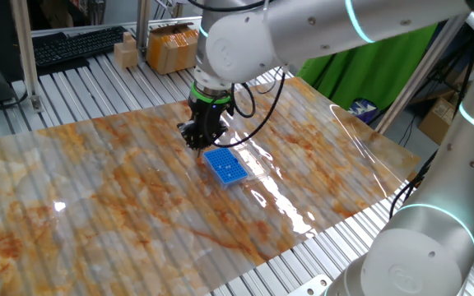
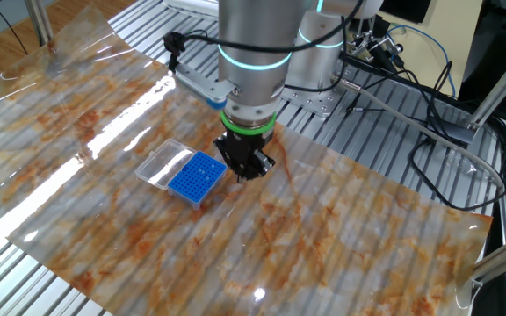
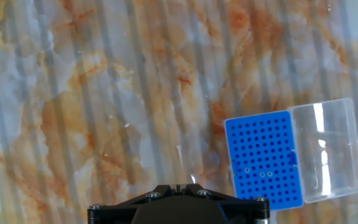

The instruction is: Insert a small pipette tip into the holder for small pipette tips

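The black two-finger pincer (image 2: 251, 167), jaws fully closed, is being held pointing down just right of the small bright blue perforated rack (image 2: 191, 176) at frame centre on the marble-patterned worktop (image 2: 341, 237). No held tip is discernible; insertion is being judged outstanding.
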Tool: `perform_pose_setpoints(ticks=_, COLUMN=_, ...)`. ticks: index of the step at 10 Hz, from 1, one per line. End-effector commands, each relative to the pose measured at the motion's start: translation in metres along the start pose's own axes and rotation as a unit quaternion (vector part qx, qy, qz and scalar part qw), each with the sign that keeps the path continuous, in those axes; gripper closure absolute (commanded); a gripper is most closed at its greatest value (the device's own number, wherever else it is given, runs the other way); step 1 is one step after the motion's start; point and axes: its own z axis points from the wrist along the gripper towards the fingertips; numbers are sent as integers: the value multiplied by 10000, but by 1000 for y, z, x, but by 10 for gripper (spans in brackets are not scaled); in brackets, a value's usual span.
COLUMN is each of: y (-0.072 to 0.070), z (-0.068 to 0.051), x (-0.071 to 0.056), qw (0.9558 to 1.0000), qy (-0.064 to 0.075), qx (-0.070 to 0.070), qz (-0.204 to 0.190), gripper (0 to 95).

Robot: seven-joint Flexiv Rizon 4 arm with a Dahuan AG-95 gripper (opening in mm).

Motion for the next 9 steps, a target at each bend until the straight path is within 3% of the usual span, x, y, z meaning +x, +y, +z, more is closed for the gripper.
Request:
perform_pose_setpoints(ticks=1, y=1, z=6, x=-7, qw=10000, qy=-13, qx=4, qz=23, gripper=950)
perform_pose_setpoints(ticks=9, y=1, z=41, x=-31, qw=9998, qy=-170, qx=-34, qz=101, gripper=950)
